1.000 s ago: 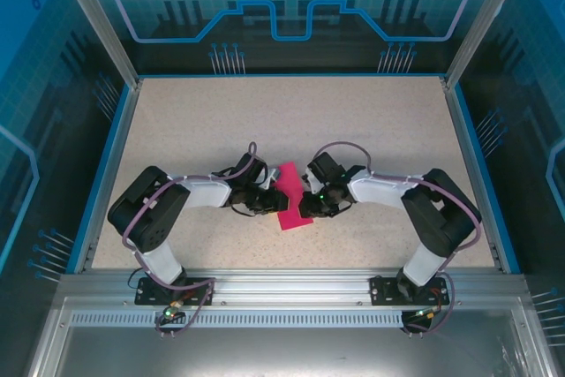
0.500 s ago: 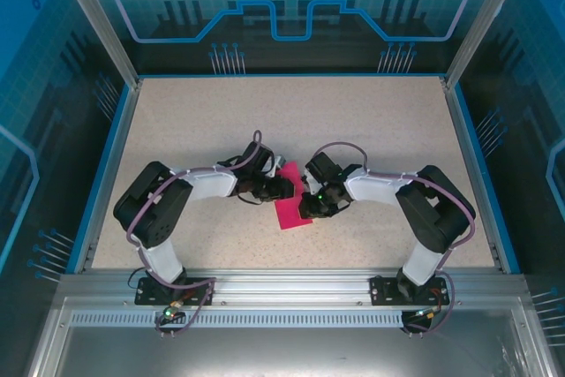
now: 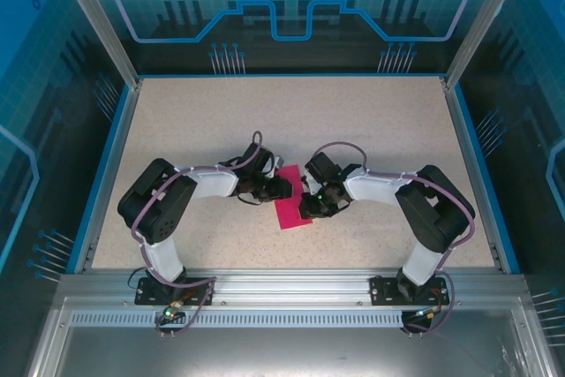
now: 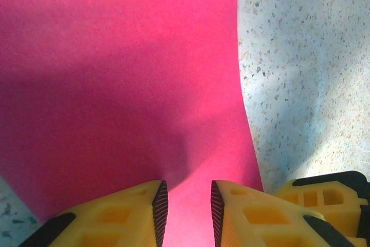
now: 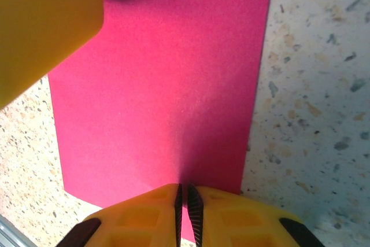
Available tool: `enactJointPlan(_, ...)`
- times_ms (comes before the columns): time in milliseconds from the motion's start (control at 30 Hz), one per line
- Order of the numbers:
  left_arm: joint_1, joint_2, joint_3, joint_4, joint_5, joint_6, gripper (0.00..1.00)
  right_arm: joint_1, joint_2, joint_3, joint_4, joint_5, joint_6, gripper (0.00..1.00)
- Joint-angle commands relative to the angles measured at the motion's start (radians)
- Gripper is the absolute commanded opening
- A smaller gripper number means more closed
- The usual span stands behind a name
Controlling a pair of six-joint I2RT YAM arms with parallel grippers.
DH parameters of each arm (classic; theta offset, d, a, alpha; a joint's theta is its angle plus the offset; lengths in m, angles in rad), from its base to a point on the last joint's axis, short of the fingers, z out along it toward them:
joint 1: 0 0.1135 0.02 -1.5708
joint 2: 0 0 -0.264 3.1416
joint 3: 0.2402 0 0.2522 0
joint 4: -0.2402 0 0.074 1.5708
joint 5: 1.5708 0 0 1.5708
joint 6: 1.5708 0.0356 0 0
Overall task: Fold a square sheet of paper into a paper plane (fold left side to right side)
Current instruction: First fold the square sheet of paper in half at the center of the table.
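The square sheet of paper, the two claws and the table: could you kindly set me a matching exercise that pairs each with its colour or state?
Things:
1. left claw
2. right claw
3. square sheet of paper
4. table

Colour or state:
A. speckled beige
B. jaws nearly closed, only a thin slit between them
C. magenta, lying flat between the two arms
D. jaws apart, with a clear gap

Pairs: 1-D, 2-B, 3-C, 4-A
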Motion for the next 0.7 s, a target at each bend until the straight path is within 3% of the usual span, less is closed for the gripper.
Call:
enactJointPlan(0,0.043,0.034,-0.015,0.01,-0.101,0.022,0.3,0.01,0.057,-0.032,-0.107,0.113,-0.019,0.17)
enactJointPlan(667,0.173,0.144,0.164,-0.011,-0.158,0.047,0.31,0.012,0.004,-0.128,-0.021,0.048,0.052,0.17)
